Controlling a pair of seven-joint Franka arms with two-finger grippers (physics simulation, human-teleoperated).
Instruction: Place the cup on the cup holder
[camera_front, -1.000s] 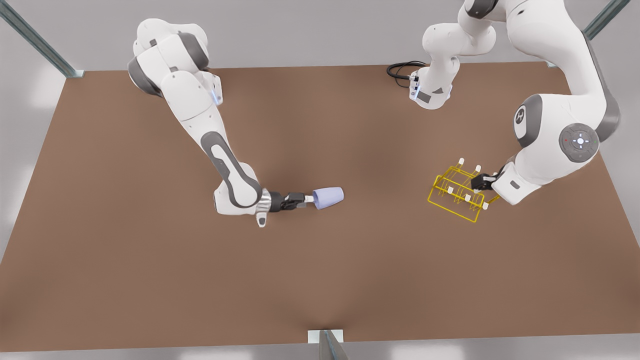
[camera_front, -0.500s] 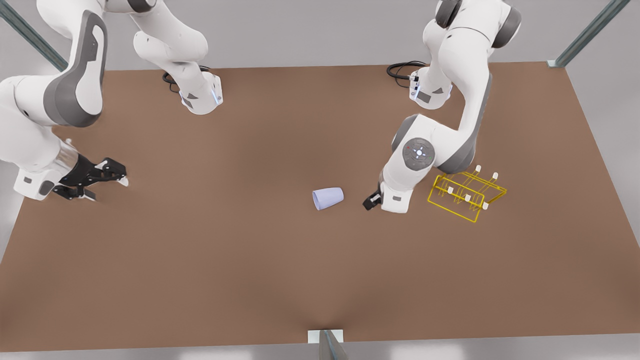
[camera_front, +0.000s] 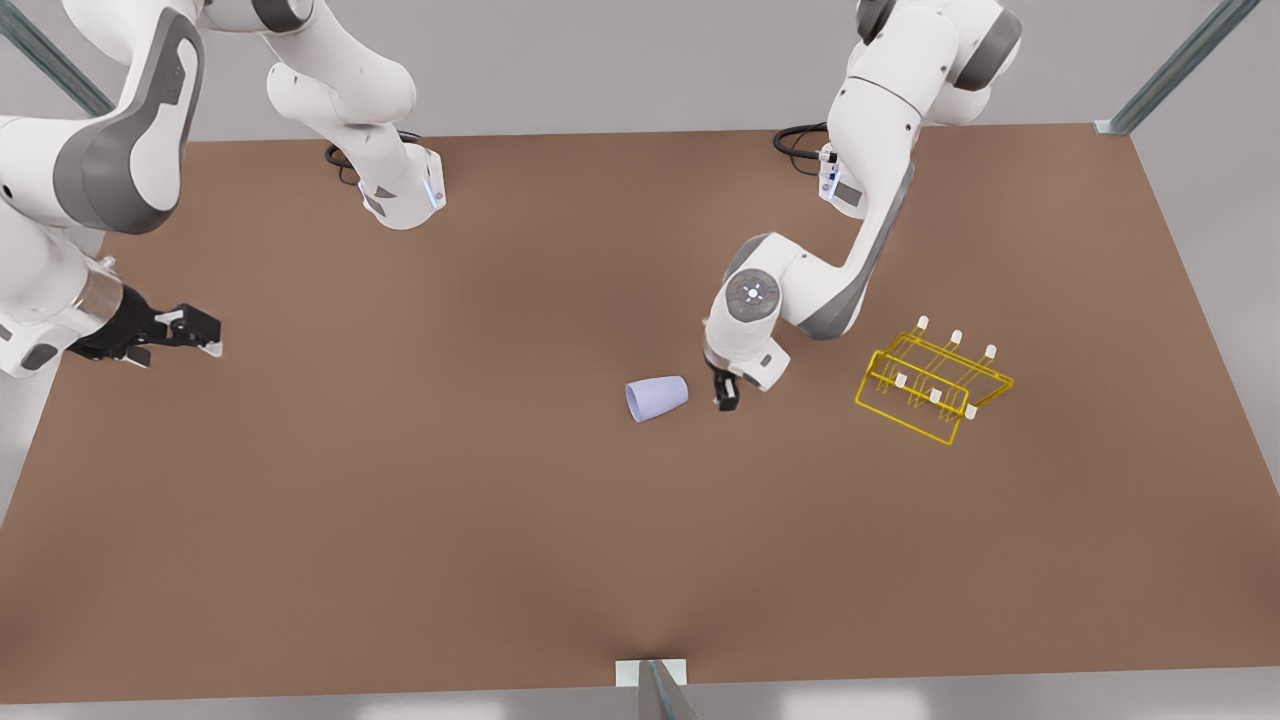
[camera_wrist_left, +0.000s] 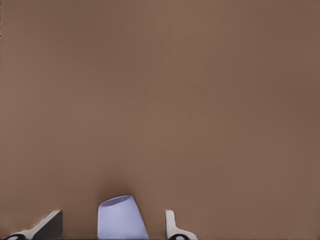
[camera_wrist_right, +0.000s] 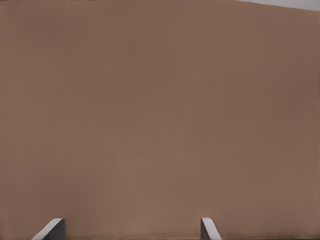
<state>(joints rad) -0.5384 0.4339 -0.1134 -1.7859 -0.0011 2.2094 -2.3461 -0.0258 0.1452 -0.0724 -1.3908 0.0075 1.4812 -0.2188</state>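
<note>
The desk (camera_front: 500, 520) fills most of the front view, brown and flat. The holder (camera_front: 932, 388), a yellow wire rack with white-tipped prongs, stands right of centre in that frame. The cup (camera_front: 657, 397) lies on its side near the middle, well apart from the holder. Its long axis runs roughly left to right across the frame, with the wide mouth toward the left and the narrow base toward the right.

The left gripper (camera_front: 727, 392) is the nearer one by far: it hangs just beside the cup's base end, on the side facing the holder. In the left wrist view the cup (camera_wrist_left: 121, 217) sits between the two fingers (camera_wrist_left: 172, 226), which are spread wider than the cup and not touching it. The coming move looks like a grasp across the cup's narrow end, so the fingers need to straddle its width, not its length.

The right gripper (camera_front: 172, 332) waits at the far left of the front view, well apart from the cup, fingers (camera_wrist_right: 207, 229) spread over bare desk.
</note>
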